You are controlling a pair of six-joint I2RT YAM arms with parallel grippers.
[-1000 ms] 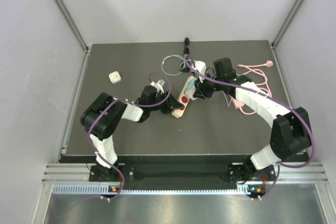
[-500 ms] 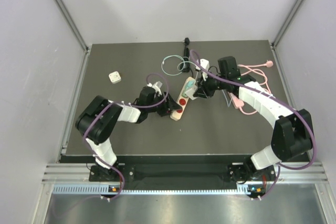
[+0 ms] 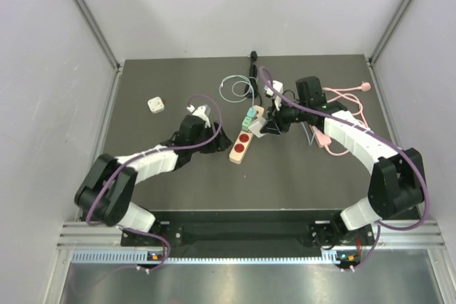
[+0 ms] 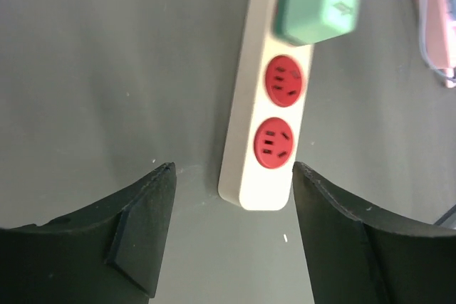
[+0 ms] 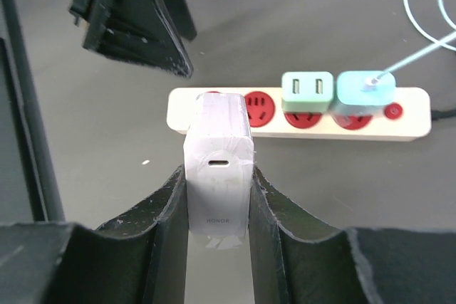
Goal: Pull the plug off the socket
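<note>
The right gripper (image 5: pixel 218 176) is clamping a white box-shaped plastic charger plug (image 5: pixel 217 140), its two black fingers (image 5: pixel 167 204) pressing flat against the plug's sides with the jaws part-way closed. The plug is sitting between the fingertips with its port face turned towards the wrist camera, and it is out of the socket. Just beyond the fingertips a cream plastic power strip with red sockets (image 5: pixel 413 115) is lying flat on the dark grey table (image 3: pixel 142 176). Its two sockets at the left-arm end are showing bare (the left wrist view makes this plainest). Further along the strip, to this gripper's right, a mint-green square plug (image 5: pixel 308 90) and a pale blue plug (image 5: pixel 365 90) with a thin cable are sitting side by side in their sockets.

Past the strip the left gripper (image 4: pixel 231 172) is hanging with its jaws spread wide, gripping nothing and touching nothing, its fingertips just short of the strip's end.

A pink coiled cable (image 3: pixel 345 97) is lying behind the right arm, and a small white cube adapter (image 3: pixel 155 105) is resting well apart at the far left.
</note>
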